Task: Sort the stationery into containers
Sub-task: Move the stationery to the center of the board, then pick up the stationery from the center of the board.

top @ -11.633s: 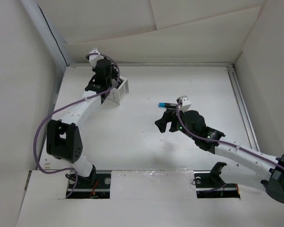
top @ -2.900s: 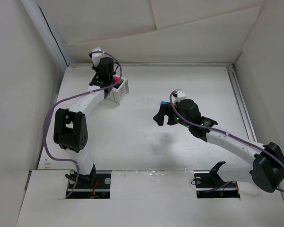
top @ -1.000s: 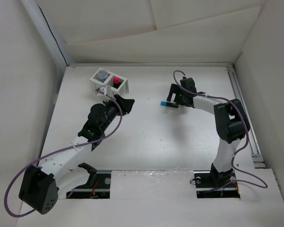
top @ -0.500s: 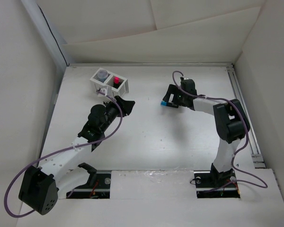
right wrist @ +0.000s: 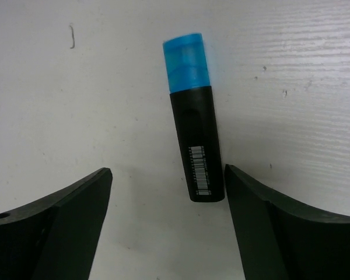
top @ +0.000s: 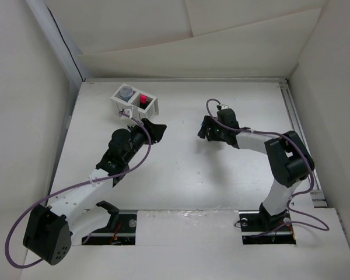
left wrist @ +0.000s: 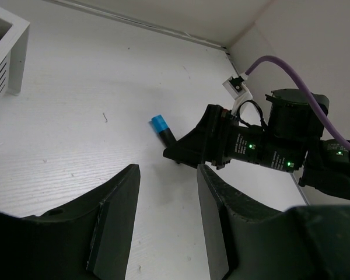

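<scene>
A black marker with a blue cap (right wrist: pixel 193 125) lies flat on the table. My right gripper (right wrist: pixel 166 201) is open just above it, and the marker's butt end lies between the fingertips, close to the right finger. The left wrist view shows the marker (left wrist: pixel 161 127) sticking out from under the right gripper (left wrist: pixel 189 150). In the top view the right gripper (top: pixel 203 129) hides it. My left gripper (top: pixel 157 128) is open and empty, right of and nearer than the white mesh organiser (top: pixel 153 107). The organiser holds a grey-blue roll (top: pixel 126 91) and a red-pink marker (top: pixel 144 98).
A white wall stands along the table's far edge and a metal rail (top: pixel 297 134) runs along its right side. A corner of the organiser (left wrist: pixel 11 55) shows at the left of the left wrist view.
My right gripper has moved left and nearer, over the blue-capped marker, which now hides under it in the top view. The left arm has not moved in the last second.
</scene>
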You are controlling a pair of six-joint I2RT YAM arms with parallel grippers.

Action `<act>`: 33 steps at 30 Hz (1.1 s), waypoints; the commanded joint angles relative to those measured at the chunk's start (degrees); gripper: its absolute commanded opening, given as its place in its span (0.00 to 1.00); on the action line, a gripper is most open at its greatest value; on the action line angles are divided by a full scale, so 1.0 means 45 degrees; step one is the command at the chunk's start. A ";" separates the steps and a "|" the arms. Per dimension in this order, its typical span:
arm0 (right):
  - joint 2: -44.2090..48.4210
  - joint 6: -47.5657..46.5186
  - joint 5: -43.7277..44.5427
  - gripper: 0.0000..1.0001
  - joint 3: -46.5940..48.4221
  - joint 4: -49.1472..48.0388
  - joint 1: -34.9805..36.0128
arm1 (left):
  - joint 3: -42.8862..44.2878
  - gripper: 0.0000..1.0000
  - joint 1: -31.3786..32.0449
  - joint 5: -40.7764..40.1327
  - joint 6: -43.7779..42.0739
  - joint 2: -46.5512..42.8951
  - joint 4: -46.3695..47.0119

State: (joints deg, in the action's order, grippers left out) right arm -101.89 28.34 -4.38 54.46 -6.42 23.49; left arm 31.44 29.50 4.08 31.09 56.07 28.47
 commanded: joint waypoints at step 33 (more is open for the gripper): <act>-0.2165 0.0382 0.4743 0.17 0.2469 0.3418 0.1578 | -0.0053 0.41 -0.0051 0.0266 -0.0171 0.0331 0.0510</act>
State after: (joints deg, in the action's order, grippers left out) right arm -109.65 29.82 16.19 66.17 4.64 30.20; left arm 31.44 29.50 4.45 30.94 57.28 28.47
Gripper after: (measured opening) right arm 0.348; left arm 0.411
